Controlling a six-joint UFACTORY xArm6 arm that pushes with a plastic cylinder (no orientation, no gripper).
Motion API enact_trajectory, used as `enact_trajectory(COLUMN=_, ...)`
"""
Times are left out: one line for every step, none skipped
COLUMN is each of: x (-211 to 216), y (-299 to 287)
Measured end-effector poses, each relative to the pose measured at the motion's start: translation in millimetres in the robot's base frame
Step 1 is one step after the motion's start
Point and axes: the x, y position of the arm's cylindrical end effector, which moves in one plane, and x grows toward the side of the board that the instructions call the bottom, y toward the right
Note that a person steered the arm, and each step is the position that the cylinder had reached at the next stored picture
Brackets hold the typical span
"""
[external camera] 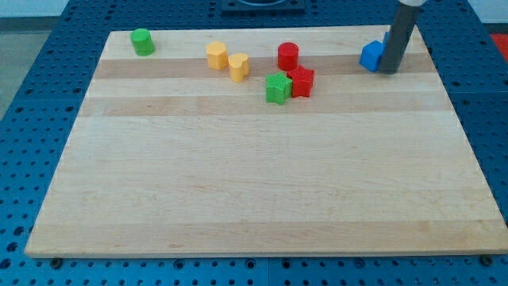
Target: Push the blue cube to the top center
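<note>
The blue cube (371, 56) sits near the view's top right on the wooden board (262, 183). My tip (390, 71) rests on the board right against the cube's right side. The dark rod rises from there out of the view's top edge.
A red cylinder (287, 56), a red star-like block (301, 81) and a green star-like block (278, 88) cluster at top centre. Two yellow blocks, one (217, 55) and another (239, 66), lie left of them. A green cylinder (143, 41) is at the top left.
</note>
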Motion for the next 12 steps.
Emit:
enact_trajectory(x=-10.2, y=0.0)
enact_trajectory(x=-18.5, y=0.0)
enact_trajectory(x=-22.5, y=-0.1)
enact_trajectory(x=-28.0, y=-3.0)
enact_trajectory(x=-36.6, y=-8.3)
enact_trajectory(x=-42.1, y=-14.6)
enact_trajectory(x=-48.4, y=-19.0)
enact_trajectory(x=-62.4, y=-20.3)
enact_trajectory(x=-70.9, y=-20.7)
enact_trajectory(x=-70.2, y=-30.5)
enact_trajectory(x=-56.7, y=-48.4)
enact_trajectory(x=-45.4, y=-66.6)
